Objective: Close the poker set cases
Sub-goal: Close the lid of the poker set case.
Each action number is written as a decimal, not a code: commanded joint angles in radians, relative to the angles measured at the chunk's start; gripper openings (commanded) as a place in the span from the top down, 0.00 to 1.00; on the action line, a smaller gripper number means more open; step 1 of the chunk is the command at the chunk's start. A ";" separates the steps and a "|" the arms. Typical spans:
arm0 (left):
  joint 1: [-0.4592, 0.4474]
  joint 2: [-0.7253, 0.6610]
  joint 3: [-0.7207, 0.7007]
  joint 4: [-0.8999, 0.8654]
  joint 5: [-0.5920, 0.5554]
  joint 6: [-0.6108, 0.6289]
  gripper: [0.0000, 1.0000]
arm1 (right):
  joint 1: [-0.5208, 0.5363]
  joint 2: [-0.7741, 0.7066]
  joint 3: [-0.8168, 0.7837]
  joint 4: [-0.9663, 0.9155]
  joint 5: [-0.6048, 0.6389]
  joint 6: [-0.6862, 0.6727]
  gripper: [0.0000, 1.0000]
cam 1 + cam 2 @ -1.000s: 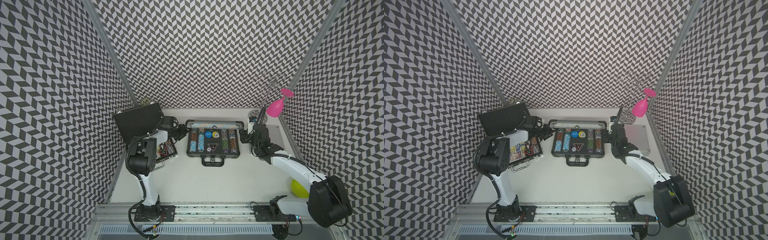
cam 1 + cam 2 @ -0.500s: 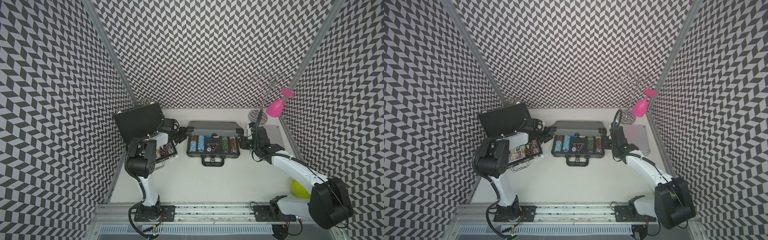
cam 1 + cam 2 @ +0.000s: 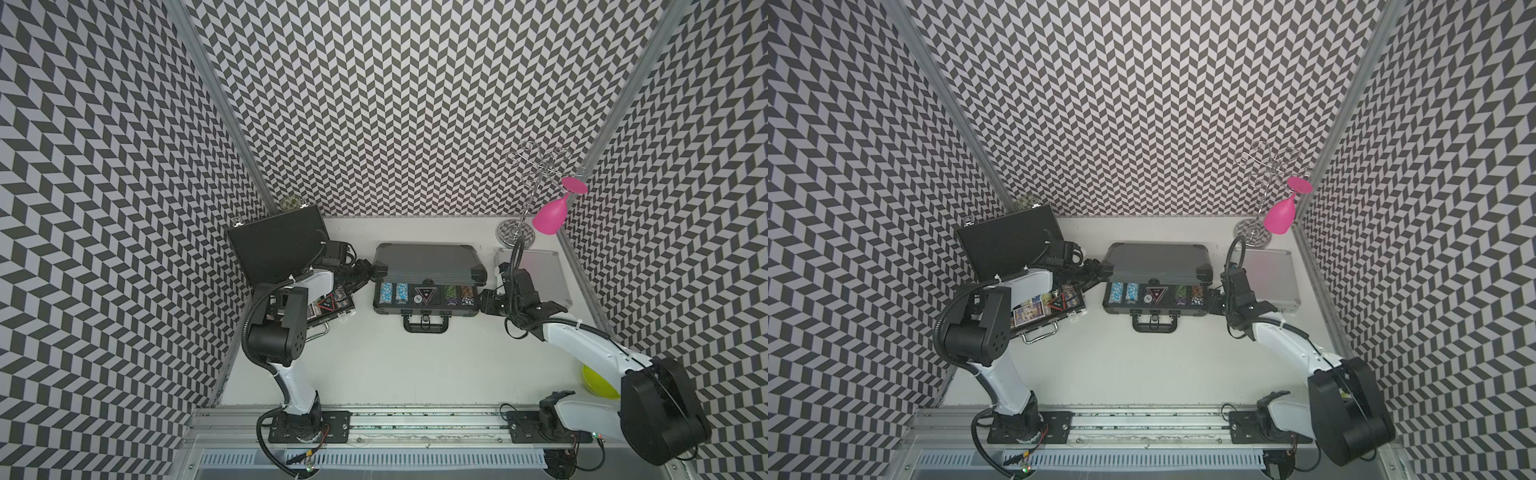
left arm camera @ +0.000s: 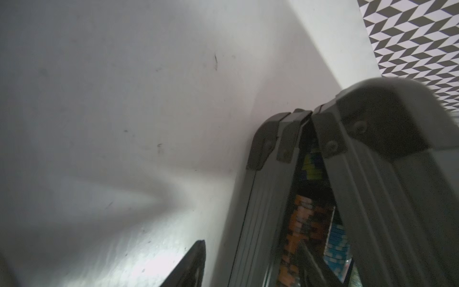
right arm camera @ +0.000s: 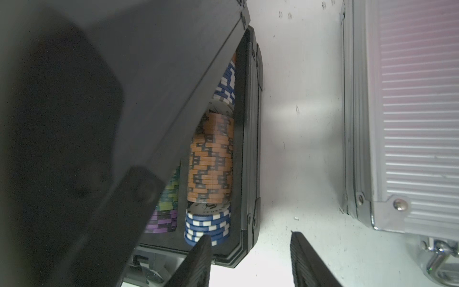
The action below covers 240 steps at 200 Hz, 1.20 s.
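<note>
Viewing the desk (image 3: 415,365) from above, I read three cases across the frame. At centre left, the flat black case (image 3: 274,245) stands with its lid upright near the left wall, and its tray is uncovered beneath my left arm. The left gripper (image 3: 365,270) sits just right of that lid, at the rear left corner of the ribbed grey case (image 3: 428,259). In the left wrist view its jaws stand apart; one finger (image 4: 196,263) is over bare desk, clear of the case's end wall, with nothing clamped. The ribbed grey case occupies frame centre, its lid partly lowered over the rear. Its front row of chips (image 3: 392,292) is exposed and its handle (image 3: 426,328) points toward the lower edge. The right gripper (image 3: 486,301) lies at that case's right front corner. In the right wrist view its jaws are parted, with bare desk between them, holding nothing. At centre right, the silver case (image 3: 540,274) lies shut, flat on the desk.
</note>
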<state>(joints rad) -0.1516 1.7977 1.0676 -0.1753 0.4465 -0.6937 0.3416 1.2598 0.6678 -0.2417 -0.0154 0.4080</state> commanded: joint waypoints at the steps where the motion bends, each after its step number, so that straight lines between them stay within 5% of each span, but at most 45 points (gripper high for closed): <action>1: -0.005 -0.070 0.008 -0.038 -0.087 0.017 0.38 | -0.005 -0.020 -0.009 0.041 -0.009 0.008 0.47; 50: 0.001 -0.147 0.012 -0.086 -0.231 0.035 0.38 | -0.006 -0.024 -0.033 0.038 -0.017 0.009 0.47; 78: -0.078 -0.214 0.077 -0.181 -0.440 0.102 0.38 | -0.005 -0.030 -0.052 0.038 -0.023 0.013 0.47; 182: -0.304 -0.179 0.063 -0.151 -0.453 0.199 0.41 | -0.006 -0.150 0.039 -0.116 0.109 0.054 0.47; 240: -0.300 -0.111 0.010 -0.223 -0.562 0.186 0.41 | 0.024 -0.120 0.158 -0.030 -0.016 0.003 0.47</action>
<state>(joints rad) -0.4641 1.6360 1.1309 -0.3027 -0.0395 -0.5076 0.3393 1.1042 0.7620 -0.3382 0.0238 0.4366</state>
